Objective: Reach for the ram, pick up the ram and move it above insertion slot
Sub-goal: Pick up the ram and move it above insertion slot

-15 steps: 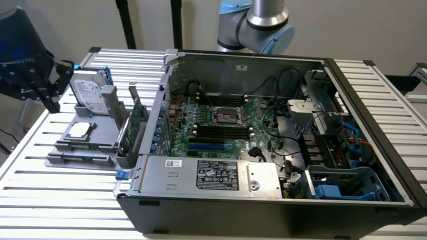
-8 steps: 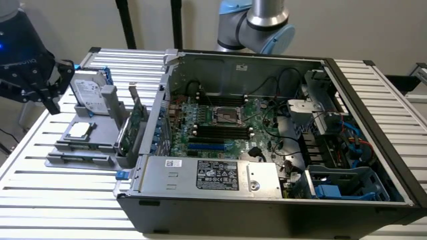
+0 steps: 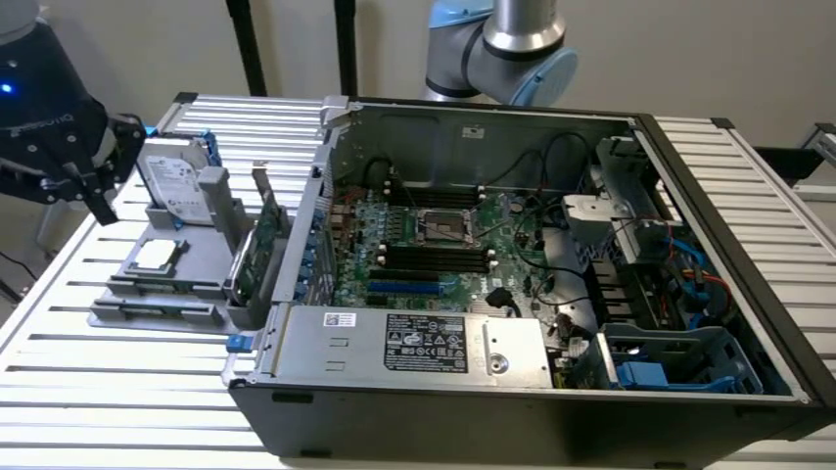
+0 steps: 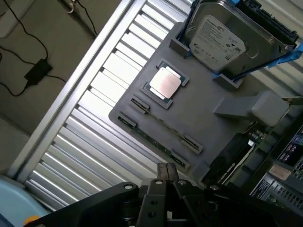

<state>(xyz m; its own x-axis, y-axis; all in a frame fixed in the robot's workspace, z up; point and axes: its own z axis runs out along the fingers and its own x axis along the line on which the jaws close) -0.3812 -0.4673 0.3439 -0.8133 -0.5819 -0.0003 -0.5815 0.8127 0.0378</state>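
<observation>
Ribbed alu slat table w/ open black PC case, centre-right of exterior view. Left-middle: flat grey plastic tray. Ram, thin green stick, stands on edge in tray clips along the edge far from boxy metal hard drive, past square CPU. Gripper, matte black, upper left of exterior view, above tray; fingertips together, nothing held.

Open PC case on slatted table, beside grey tray w/ upright HDD & flat CPU.
</observation>
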